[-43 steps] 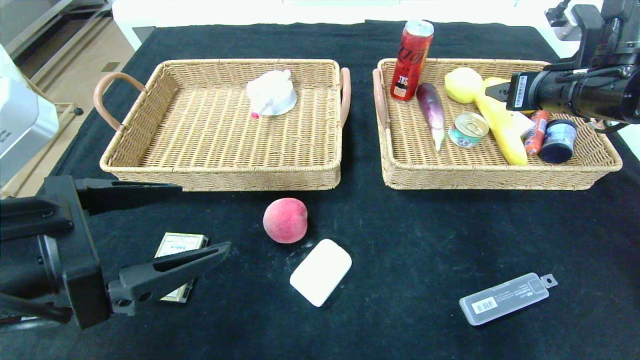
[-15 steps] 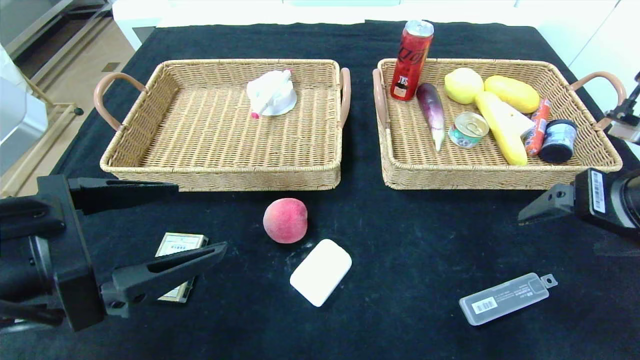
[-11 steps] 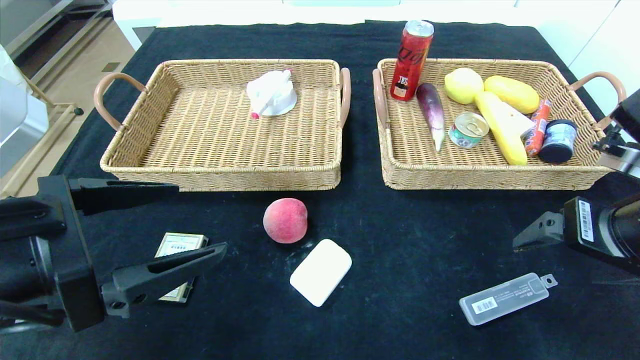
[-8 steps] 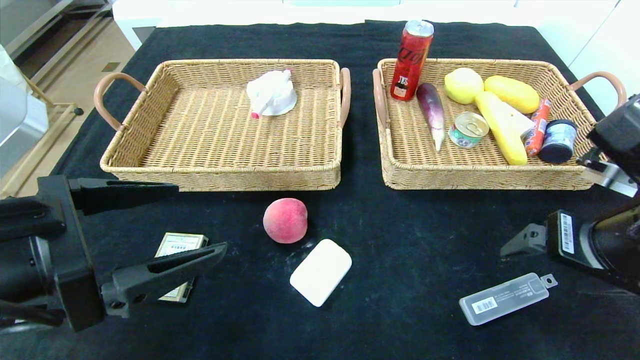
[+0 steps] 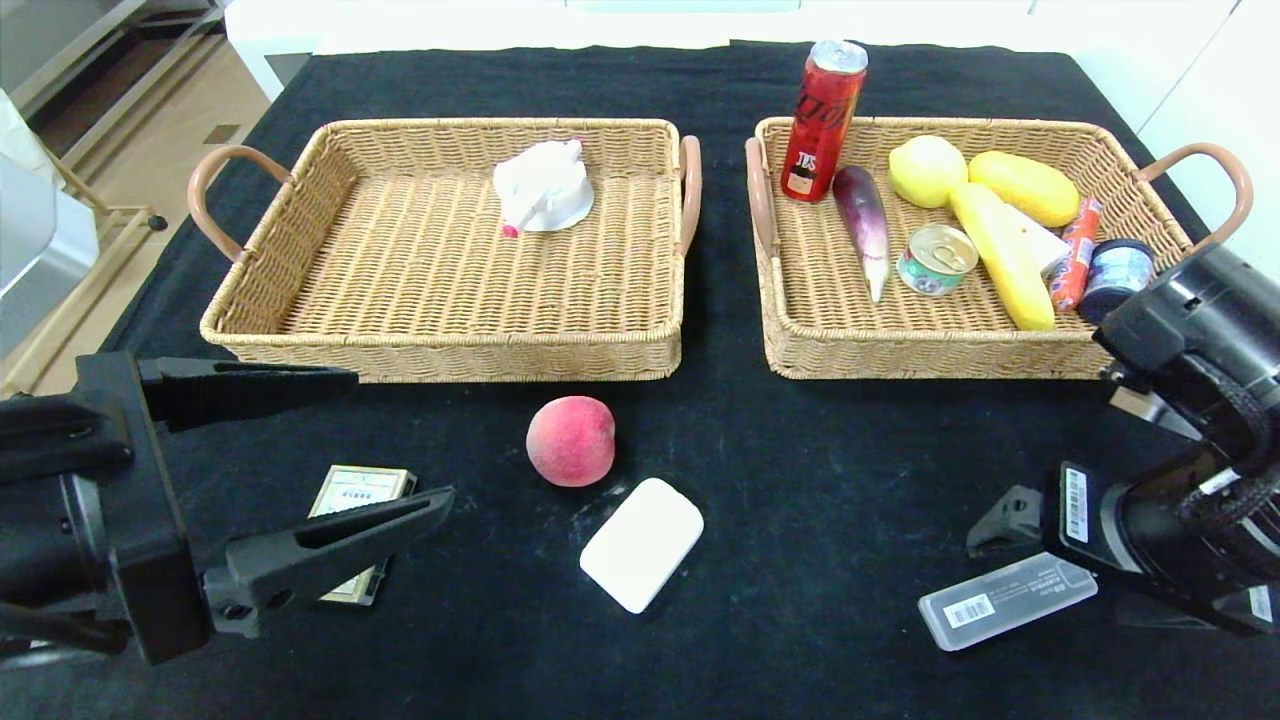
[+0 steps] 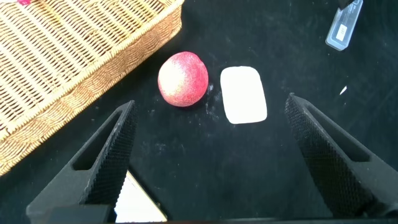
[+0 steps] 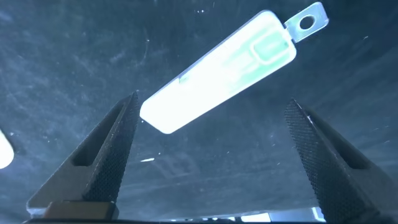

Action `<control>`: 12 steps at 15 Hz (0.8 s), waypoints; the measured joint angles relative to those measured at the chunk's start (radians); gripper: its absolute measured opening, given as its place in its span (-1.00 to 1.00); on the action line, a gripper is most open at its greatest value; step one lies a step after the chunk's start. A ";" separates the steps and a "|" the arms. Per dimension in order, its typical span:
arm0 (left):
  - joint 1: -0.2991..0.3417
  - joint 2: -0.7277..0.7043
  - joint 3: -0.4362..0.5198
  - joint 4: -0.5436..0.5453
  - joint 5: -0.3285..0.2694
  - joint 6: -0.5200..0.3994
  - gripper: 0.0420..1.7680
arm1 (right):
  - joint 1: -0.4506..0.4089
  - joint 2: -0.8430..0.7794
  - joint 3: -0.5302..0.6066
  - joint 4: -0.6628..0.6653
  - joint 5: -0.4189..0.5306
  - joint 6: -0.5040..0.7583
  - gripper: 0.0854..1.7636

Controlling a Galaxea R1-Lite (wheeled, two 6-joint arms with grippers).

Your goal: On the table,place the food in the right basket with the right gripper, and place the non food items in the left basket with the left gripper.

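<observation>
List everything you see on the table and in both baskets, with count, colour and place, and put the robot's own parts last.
left basket: 1, wicker, table's left
white object: 1, left basket
right basket: 1, wicker, table's right
soda can: 1, red, right basket
eggplant: 1, purple, right basket
tins: 2, right basket
yellow foods: 3, right basket
sausage: 1, red, right basket
peach: 1, pink, table centre
soap: 1, white, beside peach
box: 1, under left gripper
clear case: 1, under right gripper
left gripper: open
right gripper: open

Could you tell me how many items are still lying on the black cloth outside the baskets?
4: a peach near the middle, a white soap bar beside it, a small box partly behind the left gripper, and a clear plastic case under the right gripper.
</observation>
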 joint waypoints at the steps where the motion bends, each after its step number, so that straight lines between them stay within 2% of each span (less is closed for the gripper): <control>1: 0.000 0.000 0.001 0.000 -0.001 0.000 0.94 | -0.001 0.009 0.002 -0.003 0.000 0.009 0.93; 5: 0.000 0.002 0.002 0.000 -0.002 0.000 0.94 | -0.004 0.029 0.037 -0.081 0.003 0.027 0.93; 12: 0.000 0.002 0.003 0.000 -0.002 0.000 0.94 | 0.000 0.037 0.095 -0.140 -0.003 0.040 0.94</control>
